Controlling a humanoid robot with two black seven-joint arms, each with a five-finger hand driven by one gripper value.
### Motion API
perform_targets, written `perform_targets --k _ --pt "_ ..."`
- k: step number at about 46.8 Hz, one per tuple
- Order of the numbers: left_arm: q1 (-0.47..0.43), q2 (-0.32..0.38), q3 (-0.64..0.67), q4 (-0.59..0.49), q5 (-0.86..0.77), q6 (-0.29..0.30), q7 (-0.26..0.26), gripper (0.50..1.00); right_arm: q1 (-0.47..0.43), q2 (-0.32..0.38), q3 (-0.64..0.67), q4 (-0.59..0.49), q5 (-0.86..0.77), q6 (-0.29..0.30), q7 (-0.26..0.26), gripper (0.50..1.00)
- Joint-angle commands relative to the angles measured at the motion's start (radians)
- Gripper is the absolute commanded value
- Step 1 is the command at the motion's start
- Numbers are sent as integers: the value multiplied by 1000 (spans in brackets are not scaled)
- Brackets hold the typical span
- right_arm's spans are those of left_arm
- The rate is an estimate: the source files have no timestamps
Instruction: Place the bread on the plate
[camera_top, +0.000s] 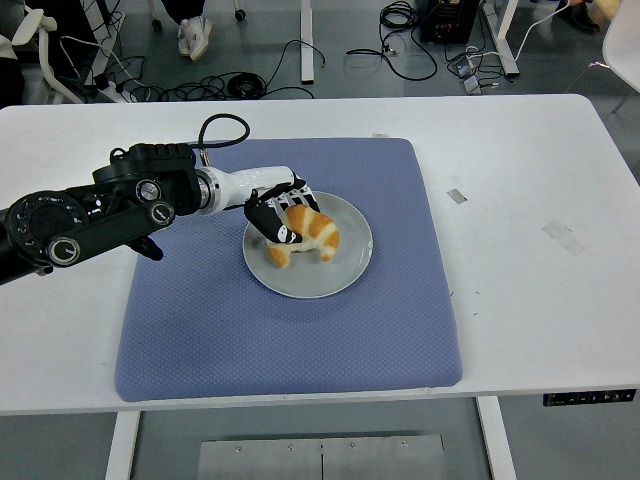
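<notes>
A golden croissant (308, 236) lies on the white plate (345, 270), left of the plate's middle. My left hand (282, 212) reaches in from the left and its black fingers (270, 222) are still curled around the croissant's upper left side. The plate sits on a blue mat (280, 330) in the middle of the white table (520, 200). My right arm does not show.
Two strips of tape (562, 237) lie on the table to the right of the mat. The left arm's black forearm (90, 215) stretches over the mat's left edge. Cables and chair legs lie on the floor beyond the far edge.
</notes>
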Motion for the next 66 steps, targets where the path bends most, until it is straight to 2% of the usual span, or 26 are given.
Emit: perform_targets --k 1,25,28,32,34,38,47,52,60,66 --pt "0 0 0 0 0 0 0 500 0 0 0 0 0 0 0 1000" --pt "2 -12 -3 6 -9 2 0 504 0 0 0 0 0 0 0 1000" --pt "0 -14 -3 6 -12 6 0 552 0 0 0 0 0 0 0 1000" --pt "0 -14 -2 6 -13 6 0 583 0 0 0 0 0 0 0 1000" --pt "0 -14 -2 6 -13 6 0 614 0 0 0 0 0 0 0 1000" --pt "0 -14 -2 6 -13 6 0 633 0 0 0 0 0 0 0 1000" --pt "2 -14 -2 6 -15 6 -1 778 0 0 0 0 0 0 0 1000" --pt "-1 -14 -2 6 -16 6 -1 819 0 0 0 0 0 0 0 1000" --pt "-4 -13 -3 6 -18 6 -1 916 0 0 0 0 0 0 0 1000" --pt "-9 -8 -14 6 -33 6 -1 961 0 0 0 0 0 0 0 1000"
